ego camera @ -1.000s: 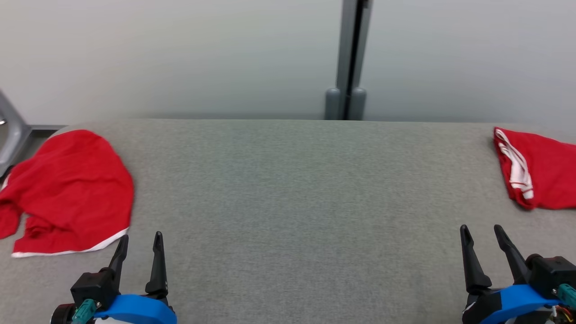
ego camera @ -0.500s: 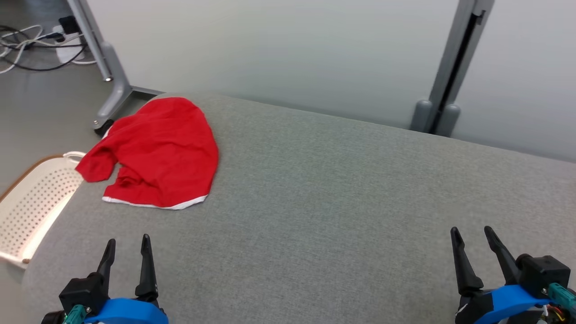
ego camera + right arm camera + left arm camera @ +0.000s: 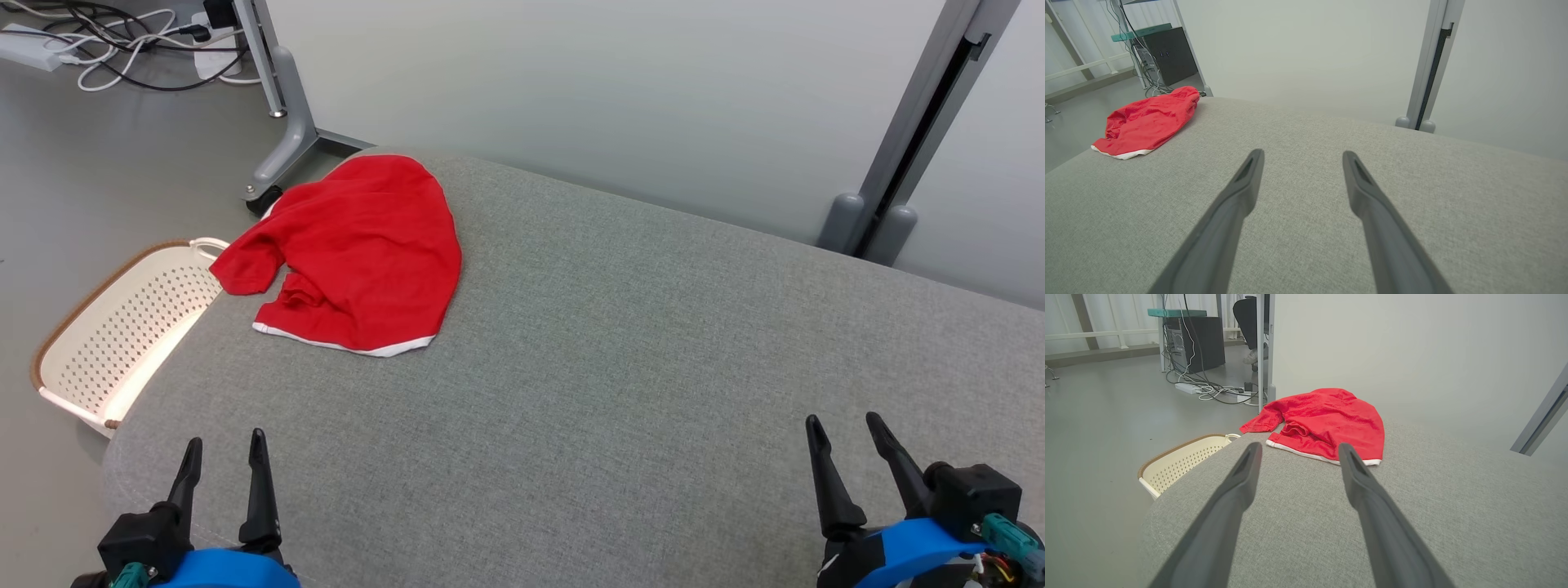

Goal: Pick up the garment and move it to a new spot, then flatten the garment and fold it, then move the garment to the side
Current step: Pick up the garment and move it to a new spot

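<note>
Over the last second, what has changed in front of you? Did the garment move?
The head camera and both grippers turned together toward the robot's left: the basket and floor cables came into view. The red garment lies unmoved, crumpled at the table's far left corner. Left gripper and right gripper stay open, holding nothing.

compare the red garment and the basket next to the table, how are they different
The garment is red with a white hem; the basket is cream with a brown rim. The garment lies crumpled on the grey table; the basket sits lower, beside the table's edge. The garment is soft cloth; the basket is rigid and perforated. Both are at the table's left end.
</note>
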Tool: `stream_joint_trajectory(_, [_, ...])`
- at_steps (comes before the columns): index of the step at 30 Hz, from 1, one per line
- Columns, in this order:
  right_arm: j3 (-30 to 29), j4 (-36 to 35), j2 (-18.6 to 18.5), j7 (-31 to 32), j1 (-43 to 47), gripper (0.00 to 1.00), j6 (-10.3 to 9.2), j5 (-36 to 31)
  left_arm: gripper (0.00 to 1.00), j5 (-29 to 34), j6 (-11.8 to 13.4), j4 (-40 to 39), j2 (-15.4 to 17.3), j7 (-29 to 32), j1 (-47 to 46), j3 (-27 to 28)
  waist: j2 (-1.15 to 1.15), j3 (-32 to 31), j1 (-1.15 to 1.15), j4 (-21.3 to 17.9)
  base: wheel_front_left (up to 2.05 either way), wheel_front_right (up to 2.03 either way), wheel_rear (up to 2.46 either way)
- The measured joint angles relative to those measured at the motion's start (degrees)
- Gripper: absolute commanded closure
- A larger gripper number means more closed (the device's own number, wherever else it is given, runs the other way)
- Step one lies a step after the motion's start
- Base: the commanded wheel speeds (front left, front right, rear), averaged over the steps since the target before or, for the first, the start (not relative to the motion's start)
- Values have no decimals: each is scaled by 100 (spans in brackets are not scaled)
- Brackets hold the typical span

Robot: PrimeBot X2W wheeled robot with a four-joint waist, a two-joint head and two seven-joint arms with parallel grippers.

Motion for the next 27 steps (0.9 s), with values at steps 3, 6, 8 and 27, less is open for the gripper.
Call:
stream_joint_trajectory(3, [30,4,0,0,1,0,0,1,0,-23,9,-41,7,1,16,0,0,7,0,-10,0,0,0])
stream_joint_trajectory(6, [49,4,0,0,2,0,0,1,0,-37,9,-114,11,18,15,-12,0,25,0,-39,0,0,0])
stream_joint_trajectory(8, [56,2,0,1,2,0,0,1,0,-36,7,-179,37,43,-1,-33,0,44,0,-67,0,0,0])
stream_joint_trajectory(27, [213,-175,3,23,-354,0,0,-174,0,-793,-1,1,1268,1521,-1887,742,0,1075,0,-1200,0,0,0])
